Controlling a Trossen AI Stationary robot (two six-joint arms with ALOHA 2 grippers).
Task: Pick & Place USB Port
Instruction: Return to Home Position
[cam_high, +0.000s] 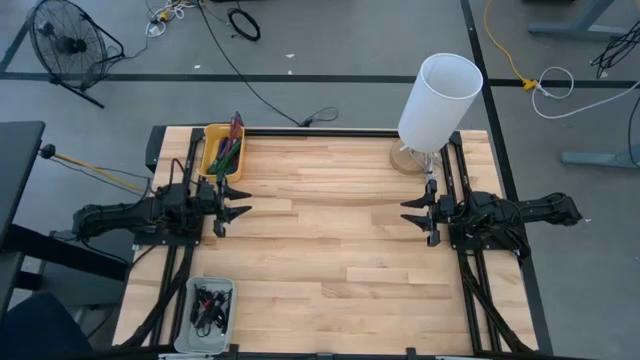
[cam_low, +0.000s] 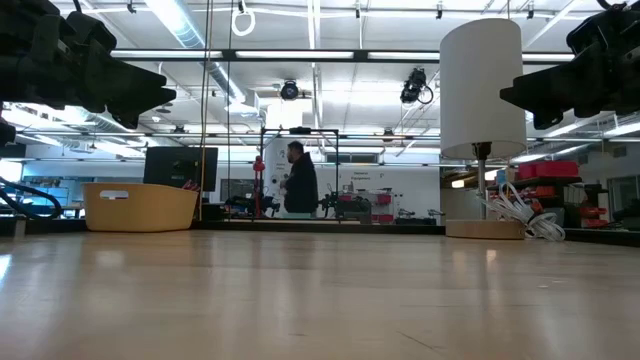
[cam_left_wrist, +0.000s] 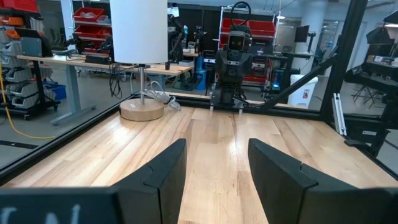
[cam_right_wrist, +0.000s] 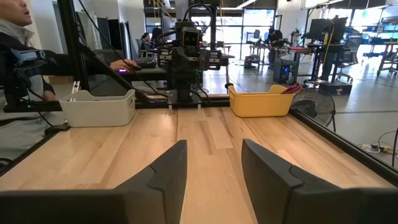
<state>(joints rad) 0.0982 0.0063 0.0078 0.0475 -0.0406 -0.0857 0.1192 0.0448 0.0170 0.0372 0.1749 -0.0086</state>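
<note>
From where I stand the sorting looks finished: coloured cables (cam_high: 230, 150) lie in the yellow bin (cam_high: 208, 152) on the left arm's side, at the lamp's (cam_high: 440, 95) end of the table (cam_high: 330, 240). Black cables (cam_high: 208, 308) lie in the gray bin (cam_high: 211, 282) at the opposite end of that side, and I see none on the bare wood. So the step in hand reads as the return to rest, which asks only that the arms settle. The left gripper (cam_high: 243, 202) hangs near the yellow bin, the right gripper (cam_high: 405, 212) faces it from across the table. Each has its fingers spread apart, holding and touching nothing.
</note>
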